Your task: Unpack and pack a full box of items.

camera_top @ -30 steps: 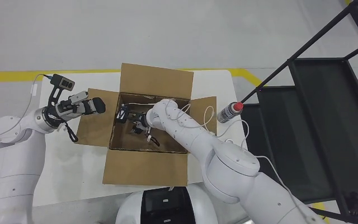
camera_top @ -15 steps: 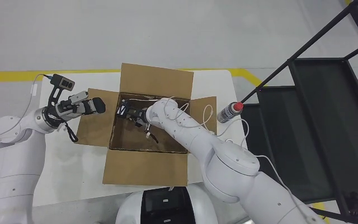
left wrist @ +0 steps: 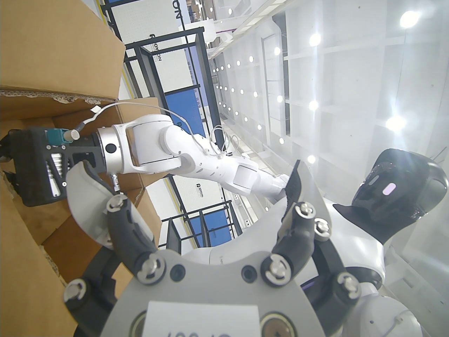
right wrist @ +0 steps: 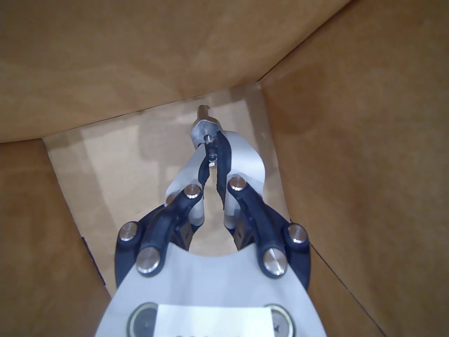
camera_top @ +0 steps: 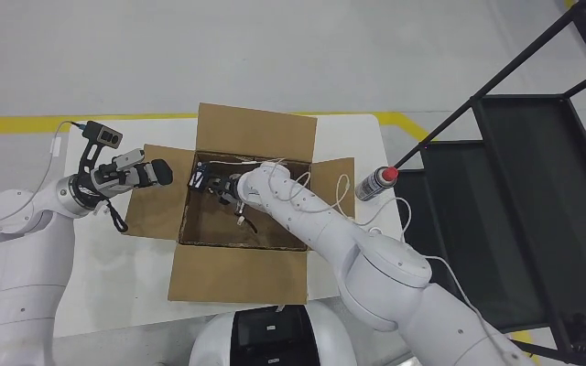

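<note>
An open cardboard box (camera_top: 258,128) sits mid-table with its flaps spread. My right gripper (camera_top: 220,189) is down inside it near the far left corner. In the right wrist view, the right gripper (right wrist: 211,143) is shut on a small silver metal part (right wrist: 202,125) with a short stub, held just above the box floor (right wrist: 115,163) and close to the box walls (right wrist: 333,134). My left gripper (camera_top: 154,172) hangs over the box's left flap. Its fingers (left wrist: 89,191) stand wide open with nothing between them. From there I see the right arm's wrist (left wrist: 115,149) in the box.
A spray can with a red cap (camera_top: 374,185) lies on the white table (camera_top: 348,137) to the right of the box. A black metal stair frame (camera_top: 499,174) stands beyond the table's right edge. A yellow floor line (camera_top: 101,120) runs behind.
My right gripper has shifted inside the box toward its far left corner. The left arm has stayed put.
</note>
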`<state>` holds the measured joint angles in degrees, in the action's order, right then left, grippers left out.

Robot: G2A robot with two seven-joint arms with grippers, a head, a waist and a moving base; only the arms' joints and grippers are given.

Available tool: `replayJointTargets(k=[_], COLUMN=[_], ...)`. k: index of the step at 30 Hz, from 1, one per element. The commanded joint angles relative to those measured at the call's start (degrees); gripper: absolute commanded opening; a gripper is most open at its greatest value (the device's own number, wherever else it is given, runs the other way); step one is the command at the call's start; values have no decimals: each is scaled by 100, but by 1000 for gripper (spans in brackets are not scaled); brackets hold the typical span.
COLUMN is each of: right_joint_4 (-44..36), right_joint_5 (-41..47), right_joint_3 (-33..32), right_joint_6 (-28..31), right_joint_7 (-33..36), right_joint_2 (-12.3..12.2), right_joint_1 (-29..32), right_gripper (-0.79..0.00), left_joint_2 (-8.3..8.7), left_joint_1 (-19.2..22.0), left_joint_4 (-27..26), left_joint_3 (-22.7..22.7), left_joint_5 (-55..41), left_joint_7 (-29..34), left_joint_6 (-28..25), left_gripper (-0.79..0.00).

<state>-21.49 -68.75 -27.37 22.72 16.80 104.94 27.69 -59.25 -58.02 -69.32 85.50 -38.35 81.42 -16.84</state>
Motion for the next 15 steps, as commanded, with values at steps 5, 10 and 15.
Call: replayJointTargets(k=[5,10,15], right_joint_4=[-850,-2141,-4062], right_joint_5=[-202,-539,-1044], right_joint_3=[-216,-590,-1310], right_joint_6=[-163,-348,-423], right_joint_7=[282,983,2140], right_joint_2=[-345,-805,-1392], right_joint_1=[298,818,1784], right_gripper=[-785,-785,-785], left_joint_2=[0,0,0], left_joint_1=[0,0,0], left_joint_4=[0,0,0], left_joint_3=[0,0,0], left_joint_5=[0,0,0], left_joint_7=[0,0,0], left_joint_6=[0,0,0], left_gripper=[0,0,0])
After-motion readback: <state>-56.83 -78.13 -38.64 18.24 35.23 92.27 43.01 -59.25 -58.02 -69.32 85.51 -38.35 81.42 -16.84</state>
